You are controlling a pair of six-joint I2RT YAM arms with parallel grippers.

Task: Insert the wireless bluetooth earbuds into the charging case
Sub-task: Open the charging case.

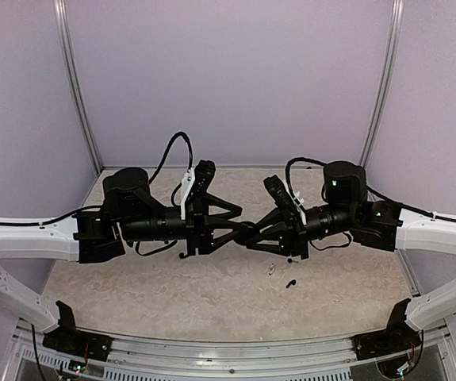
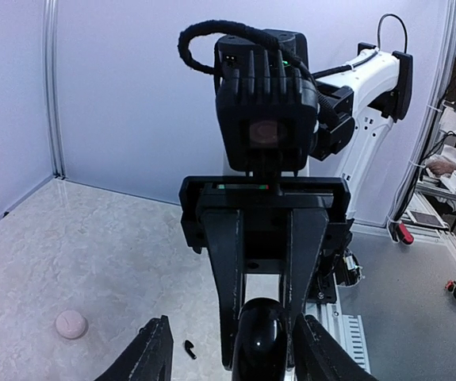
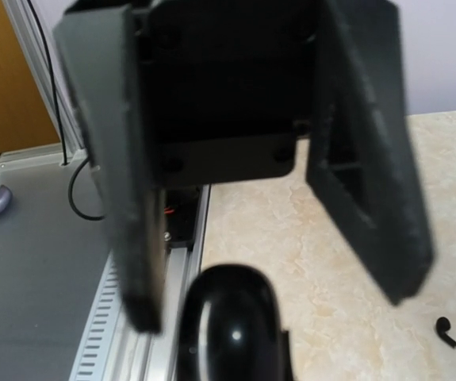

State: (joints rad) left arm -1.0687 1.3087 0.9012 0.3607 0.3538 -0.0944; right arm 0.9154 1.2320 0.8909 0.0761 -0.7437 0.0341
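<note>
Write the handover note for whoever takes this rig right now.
Right gripper: jaws shut on the glossy black case, held above the table between the arms.
Left gripper: jaws open either side of the case, not gripping.
Earbuds: two black earbuds lie loose on the table; a small pale piece lies near one of them.
Done: case lifted; no earbud seen in it, lid state unclear.
To do: open case if needed, pick up earbuds, seat them.
</note>
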